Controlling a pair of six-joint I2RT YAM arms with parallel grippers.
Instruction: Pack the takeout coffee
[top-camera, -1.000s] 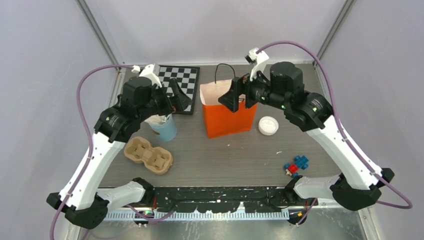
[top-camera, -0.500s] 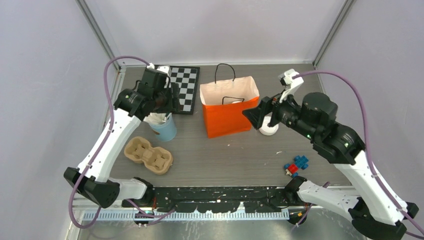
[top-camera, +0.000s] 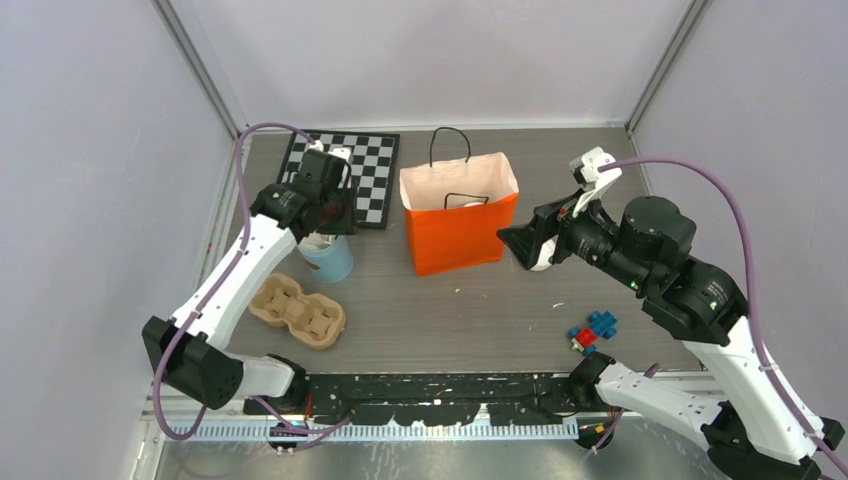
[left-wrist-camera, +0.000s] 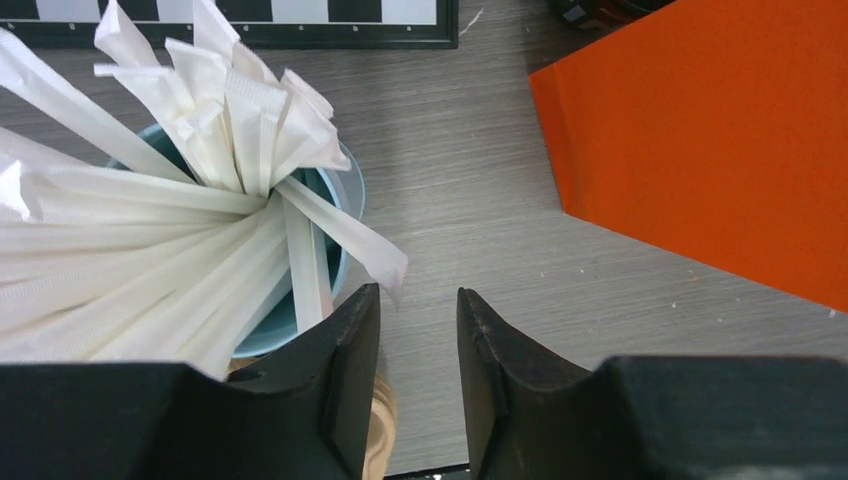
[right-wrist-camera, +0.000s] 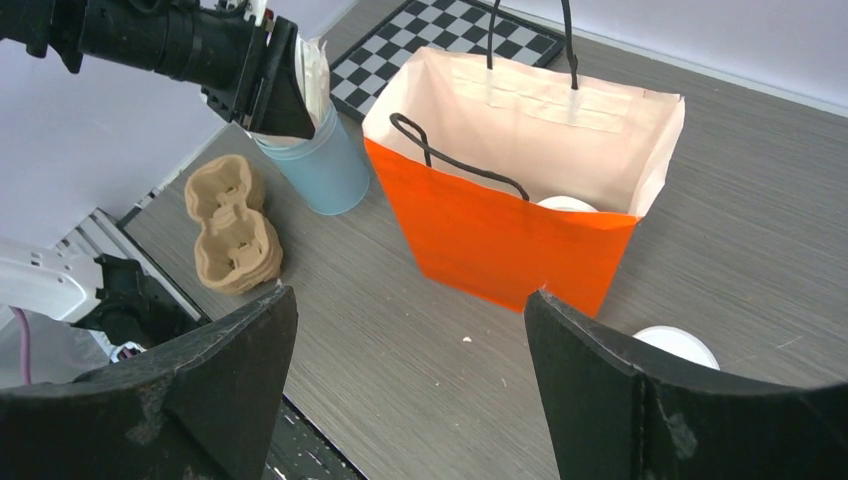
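Note:
A round white lid (right-wrist-camera: 565, 204) of a takeout coffee shows inside the upright orange paper bag (top-camera: 455, 240); the cup under it is hidden. Another white lid (right-wrist-camera: 678, 345) sits on the table right of the bag, half hidden behind my right finger; I cannot tell if a cup is under it. My right gripper (top-camera: 520, 243) hovers beside the bag's right side, wide open and empty (right-wrist-camera: 410, 292). My left gripper (top-camera: 333, 218) hangs over the light-blue cup of white sticks (left-wrist-camera: 352, 195), jaws narrowed to a small gap with nothing between them (left-wrist-camera: 418, 292).
A tan cardboard cup carrier (top-camera: 297, 310) lies near the front left, in front of the blue cup (top-camera: 330, 262). A chessboard (top-camera: 345, 175) lies at the back left. Red and blue toy blocks (top-camera: 592, 333) sit at the front right.
My left gripper's jaws have narrowed from wide open while the arm shifted over the blue cup. My right arm pulled away from above the bag and moved across to its right side.

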